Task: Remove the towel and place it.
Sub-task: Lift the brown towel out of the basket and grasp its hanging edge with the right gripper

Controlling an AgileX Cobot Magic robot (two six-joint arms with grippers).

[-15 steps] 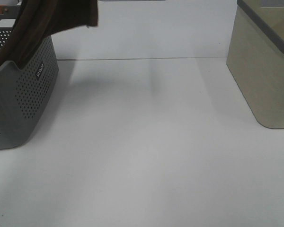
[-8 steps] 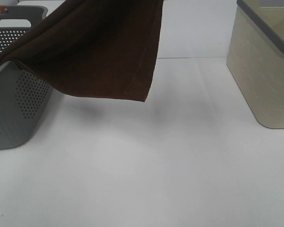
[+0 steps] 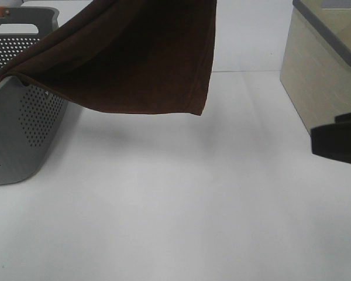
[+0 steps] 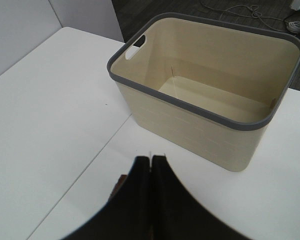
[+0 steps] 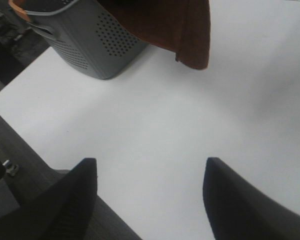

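Note:
The dark brown towel (image 3: 134, 58) hangs from above the exterior view, one end still draped over the rim of the grey perforated basket (image 3: 23, 129), its free corner hanging over the table. It also shows in the right wrist view (image 5: 175, 25). My left gripper (image 4: 151, 162) is shut, with a bit of brown towel (image 4: 119, 184) showing beside its fingers; it is out of the exterior view. My right gripper (image 5: 150, 170) is open and empty, high over the table, and shows as a dark shape at the right edge of the exterior view (image 3: 337, 144).
A beige basket with a grey rim (image 3: 324, 88) stands at the back right; the left wrist view (image 4: 190, 125) shows nothing inside it. The white table (image 3: 175, 205) spans between the two baskets. The right wrist view shows the table's edge (image 5: 20, 130).
The towel came out of the grey basket and swung right, its free corner now farther right and higher. My right gripper has come into view at the right edge.

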